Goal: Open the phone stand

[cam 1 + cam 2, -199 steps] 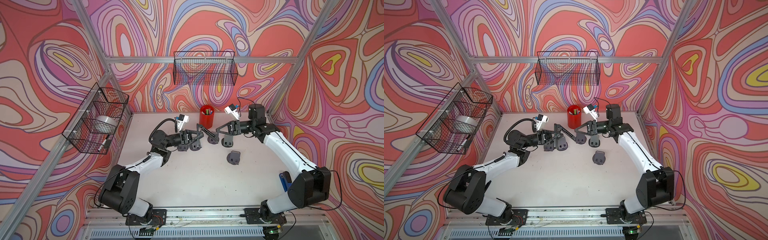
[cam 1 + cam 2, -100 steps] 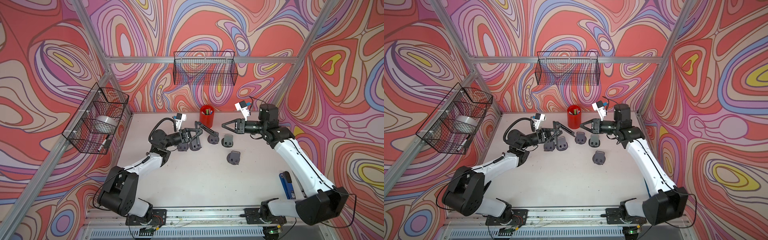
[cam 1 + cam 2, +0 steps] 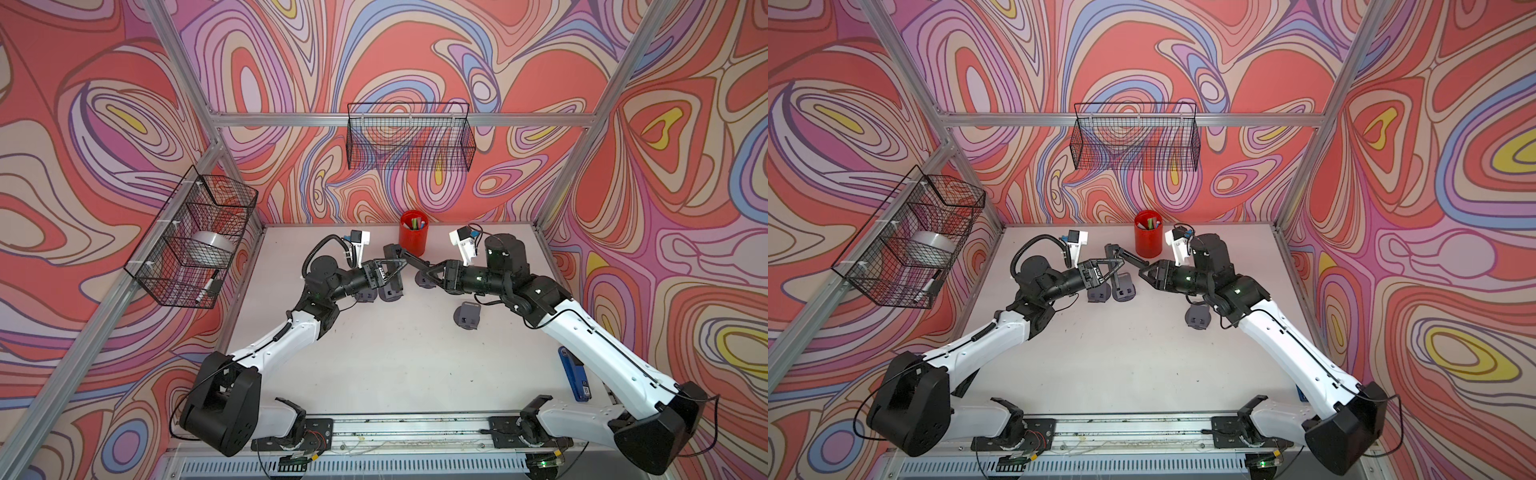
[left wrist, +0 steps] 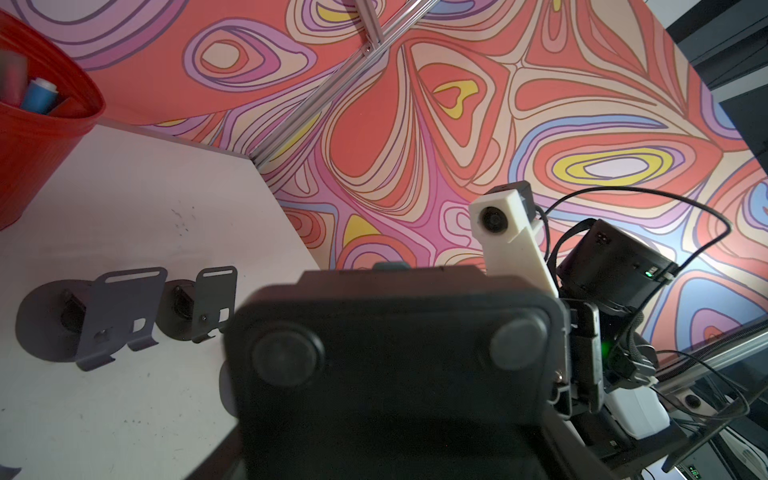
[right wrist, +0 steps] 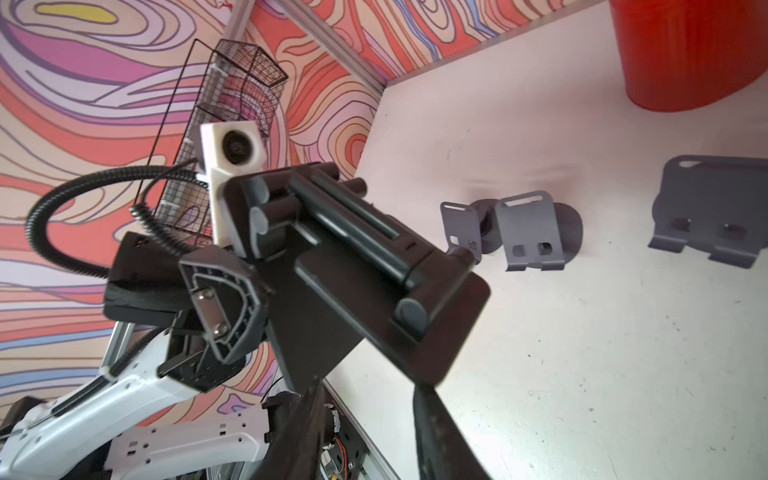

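Note:
The black phone stand (image 3: 399, 259) hangs above the table's back middle, with my left gripper (image 3: 388, 272) shut across its base. In the left wrist view the stand's underside (image 4: 395, 365), with two round feet, fills the lower middle of the frame and hides the jaws. One flap (image 3: 417, 262) of the stand sticks out to the right. My right gripper (image 3: 428, 272) is at the tip of that flap. In the right wrist view its two fingers (image 5: 436, 436) stand apart below the stand's plate (image 5: 353, 266), with only bare table showing between them.
Several grey stands sit on the table: two under my left gripper (image 3: 390, 292), one by my right gripper (image 3: 424, 280), one apart (image 3: 467, 316). A red pen cup (image 3: 412, 239) stands just behind. A blue item (image 3: 573, 374) lies right. Wire baskets (image 3: 409, 143) hang on the walls.
My right gripper, shut at the stand a second ago, pulled away to the right, opened its jaws, and has come back to the stand's flap. My left gripper has kept its hold.

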